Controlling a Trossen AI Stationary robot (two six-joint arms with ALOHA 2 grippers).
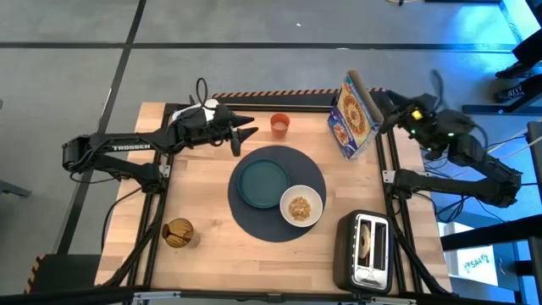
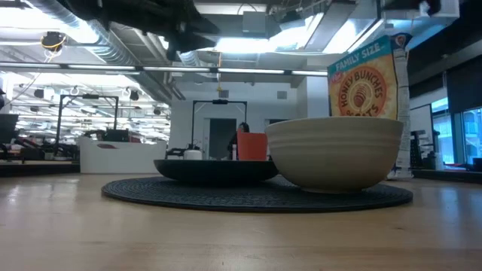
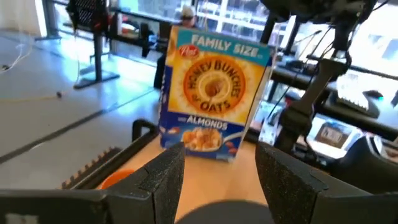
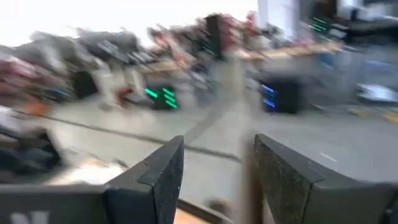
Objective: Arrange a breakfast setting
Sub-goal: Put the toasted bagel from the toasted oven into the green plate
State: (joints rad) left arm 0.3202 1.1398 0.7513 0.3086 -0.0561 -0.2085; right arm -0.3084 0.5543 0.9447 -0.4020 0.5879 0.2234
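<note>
The left end effector [image 1: 247, 133], fingers apart and empty, hovers at the placemat's [image 1: 254, 213] eleven o'clock. On the placemat sit the teal plate [image 1: 261, 182] and, at five o'clock, the white bowl [image 1: 301, 205]. The orange cup [image 1: 280, 124] stands at twelve. The right end effector [image 1: 383, 117], fingers apart, is just beside the cereal box [image 1: 351, 117].

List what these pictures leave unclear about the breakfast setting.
- Bowl contents: high view shows tan bits, too small to identify; low view's rim hides them.
- Toaster slots: something round inside, too small to name.
- Tan item near the left corner: too small to identify.
- Right wrist view: blurred, table unreadable.
- Utensil and red fruit: not visible anywhere.
</note>
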